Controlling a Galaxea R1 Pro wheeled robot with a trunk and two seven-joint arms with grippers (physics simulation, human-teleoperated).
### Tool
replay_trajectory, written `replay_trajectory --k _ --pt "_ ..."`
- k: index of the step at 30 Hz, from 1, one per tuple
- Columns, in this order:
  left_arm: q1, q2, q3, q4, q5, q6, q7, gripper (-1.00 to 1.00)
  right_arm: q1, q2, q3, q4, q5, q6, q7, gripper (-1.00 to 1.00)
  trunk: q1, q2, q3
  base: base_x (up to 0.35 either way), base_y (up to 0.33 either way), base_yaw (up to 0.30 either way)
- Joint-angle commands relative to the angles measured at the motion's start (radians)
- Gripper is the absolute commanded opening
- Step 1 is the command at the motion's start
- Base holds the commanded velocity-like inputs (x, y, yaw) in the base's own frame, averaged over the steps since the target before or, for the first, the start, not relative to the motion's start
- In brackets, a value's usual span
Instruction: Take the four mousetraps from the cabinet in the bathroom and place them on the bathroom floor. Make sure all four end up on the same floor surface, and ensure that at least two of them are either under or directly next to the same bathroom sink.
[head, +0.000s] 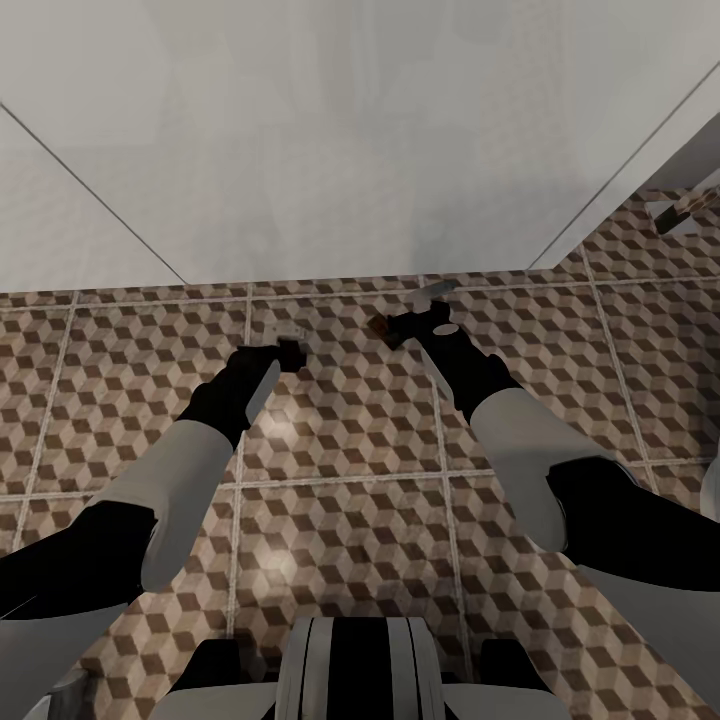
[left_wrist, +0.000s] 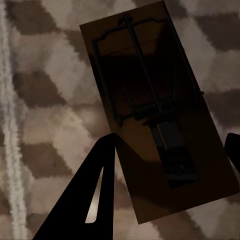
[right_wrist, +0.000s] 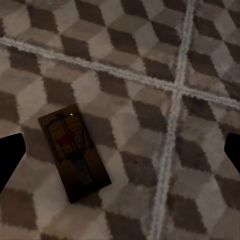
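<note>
Mousetrap (left_wrist: 155, 110) between spread left gripper (left_wrist: 167, 150) fingers | right gripper (right_wrist: 120, 150) open, empty | floor (head: 340, 520) open

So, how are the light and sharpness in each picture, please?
Head view: soft pale glare patches on the bathroom floor, and the white surface above looks hazy. Left wrist view: the mousetrap is dark, in shade, close to the camera; the tiles around it look coarse and blurred. Right wrist view: evenly lit, the mousetrap smaller, its red spot visible, tile edges grainy.
</note>
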Motion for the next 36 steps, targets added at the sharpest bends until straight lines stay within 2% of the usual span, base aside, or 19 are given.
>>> replay_trajectory --k 1,36 --pt "0.0 0.001 -0.005 -0.002 0.005 0.005 0.008 -1.0 0.0 0.0 0.004 -0.002 0.009 0.008 -0.004 1.0 0.0 0.0 0.0 0.0 0.0 0.0" --pt "0.0 0.001 -0.009 -0.027 0.005 0.003 0.007 -1.0 0.0 0.0 0.004 0.0 0.009 0.008 -0.004 1.0 0.0 0.0 0.0 0.0 0.0 0.0"
